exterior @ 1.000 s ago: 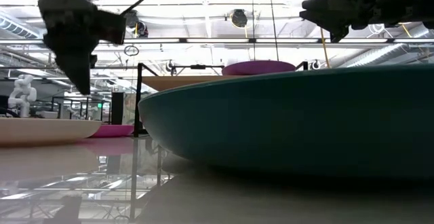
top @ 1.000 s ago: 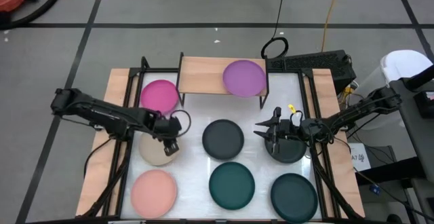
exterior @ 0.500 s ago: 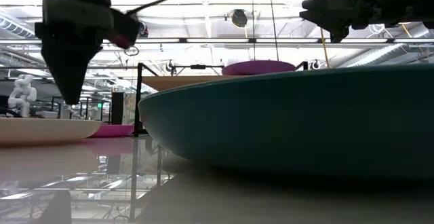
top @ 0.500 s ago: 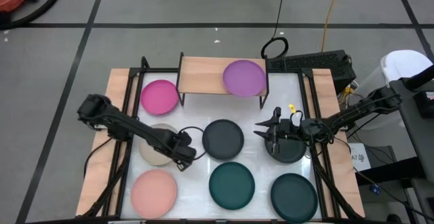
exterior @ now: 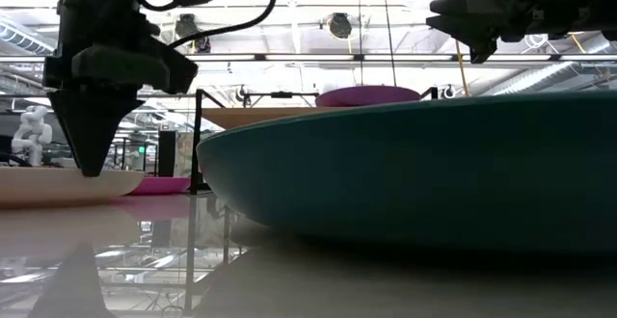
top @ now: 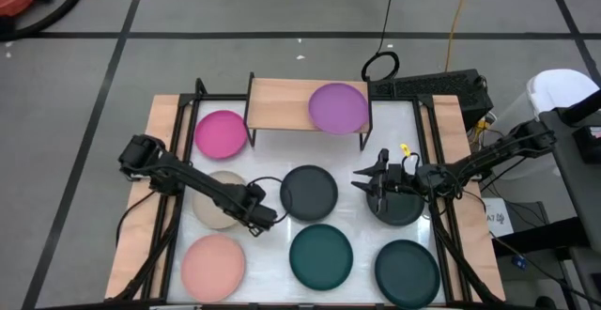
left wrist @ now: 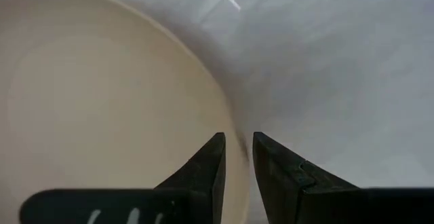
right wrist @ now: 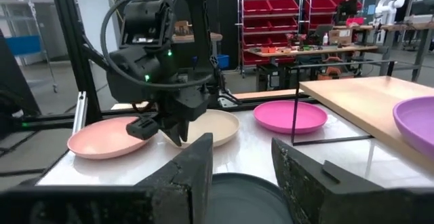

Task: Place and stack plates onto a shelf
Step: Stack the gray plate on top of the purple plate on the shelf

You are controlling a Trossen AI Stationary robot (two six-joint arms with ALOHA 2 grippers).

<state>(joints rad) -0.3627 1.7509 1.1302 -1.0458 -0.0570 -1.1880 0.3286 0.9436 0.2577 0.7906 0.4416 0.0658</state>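
So the left gripper (top: pixel 264 222) is down low at the right edge of the round matte beige plate (top: pixel 216 200), which sits on the white-topped desk (top: pixel 357 211) in the left middle. In the left wrist view its jaws are nearly together with a thin gap, and the beige plate's rim (left wrist: pixel 234 136) lines up right with that gap; can't tell if they actually touch it.

The right gripper (top: pixel 374 184) hangs over the left edge of a round charcoal black plate (top: pixel 404 209) in the right middle, jaws spread apart and holding nothing.

The small light-wood shelf on thin black legs (top: pixel 282 103) is at the far side of the desk, and only the round purple plate (top: pixel 338 107) is on it, at its right end. The round magenta plate (top: pixel 222 133) lies on the desk just left of the shelf, far of the beige one.

The rest are all flat on the desk, none stacked:
- second charcoal black plate (top: pixel 308 192) in the centre, just right of the left gripper
- salmon pink plate (top: pixel 213 266) near left
- dark teal plate (top: pixel 320 255) near centre
- second dark teal plate (top: pixel 407 271) near right

In the low view the near-centre teal plate fills most of the foreground.
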